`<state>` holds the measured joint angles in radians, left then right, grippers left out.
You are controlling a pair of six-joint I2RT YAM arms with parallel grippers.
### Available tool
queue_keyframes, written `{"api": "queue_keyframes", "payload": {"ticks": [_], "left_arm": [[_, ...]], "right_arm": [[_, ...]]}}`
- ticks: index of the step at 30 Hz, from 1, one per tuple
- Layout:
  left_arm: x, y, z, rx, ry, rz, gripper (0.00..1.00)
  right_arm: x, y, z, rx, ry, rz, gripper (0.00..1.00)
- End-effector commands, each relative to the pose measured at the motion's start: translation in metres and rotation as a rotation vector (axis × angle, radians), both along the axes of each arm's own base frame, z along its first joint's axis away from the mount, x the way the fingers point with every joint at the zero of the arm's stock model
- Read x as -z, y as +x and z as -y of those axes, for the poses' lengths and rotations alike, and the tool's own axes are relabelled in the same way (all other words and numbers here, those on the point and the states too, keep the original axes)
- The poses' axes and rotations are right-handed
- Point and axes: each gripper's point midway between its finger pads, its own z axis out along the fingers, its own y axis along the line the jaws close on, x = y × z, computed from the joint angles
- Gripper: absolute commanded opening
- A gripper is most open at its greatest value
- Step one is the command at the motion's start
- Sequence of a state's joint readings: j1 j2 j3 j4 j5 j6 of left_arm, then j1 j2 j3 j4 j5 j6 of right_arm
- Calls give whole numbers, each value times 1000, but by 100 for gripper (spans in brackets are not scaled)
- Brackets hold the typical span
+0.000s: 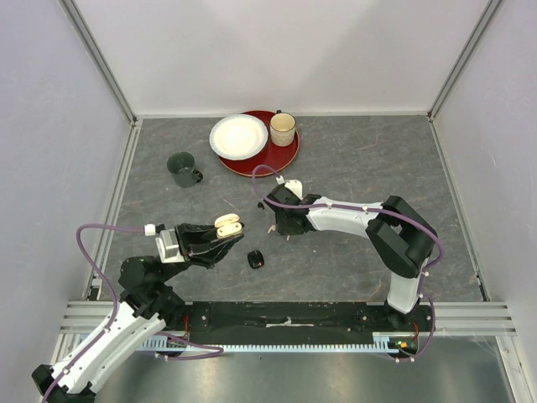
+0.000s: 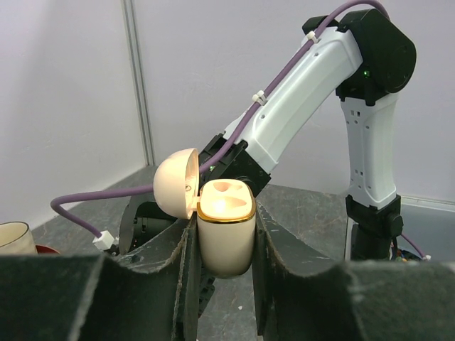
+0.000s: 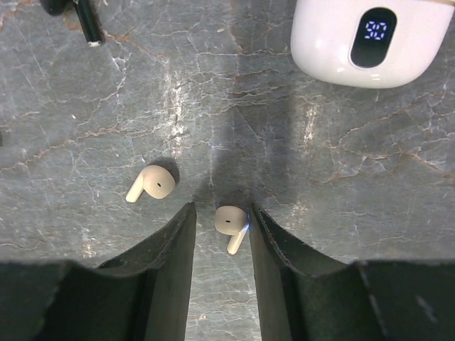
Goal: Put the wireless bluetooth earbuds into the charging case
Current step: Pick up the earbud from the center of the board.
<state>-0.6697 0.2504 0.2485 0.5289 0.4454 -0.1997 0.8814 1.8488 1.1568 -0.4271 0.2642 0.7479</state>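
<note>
My left gripper (image 1: pixel 225 238) is shut on a pinkish-beige charging case (image 2: pixel 225 234) and holds it upright above the table. Its lid (image 2: pixel 175 182) is swung open to the left and both sockets are empty. My right gripper (image 3: pixel 220 207) is open and low over the table, its jaws standing either side of a pinkish-beige earbud (image 3: pixel 230 224). That earbud touches the right finger, with a gap to the left finger. A second pinkish-beige earbud (image 3: pixel 151 183) lies just left of the jaws. A black earbud (image 3: pixel 85 18) lies further off.
A white case with a lit display (image 3: pixel 366 39) lies beyond the right gripper. A black case (image 1: pixel 255 259) lies between the arms. A green mug (image 1: pixel 183 169) stands at the back left. A red tray (image 1: pixel 281 156) holds a white plate (image 1: pixel 238 136) and a beige cup (image 1: pixel 283 128).
</note>
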Motion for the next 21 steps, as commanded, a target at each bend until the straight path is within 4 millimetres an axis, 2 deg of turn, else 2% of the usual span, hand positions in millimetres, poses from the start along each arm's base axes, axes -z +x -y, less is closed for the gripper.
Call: {"api": "queue_keyframes", "payload": {"ticks": [1, 12, 21], "left_arm": [[-22, -4, -9, -32, -45, 59, 2], [-20, -3, -11, -40, -50, 55, 2], [-19, -2, -10, -41, -51, 52, 2]], "right_arm": [[1, -9, 7, 121, 22, -31, 43], [2, -9, 18, 131, -28, -20, 38], [1, -11, 14, 126, -26, -21, 33]]}}
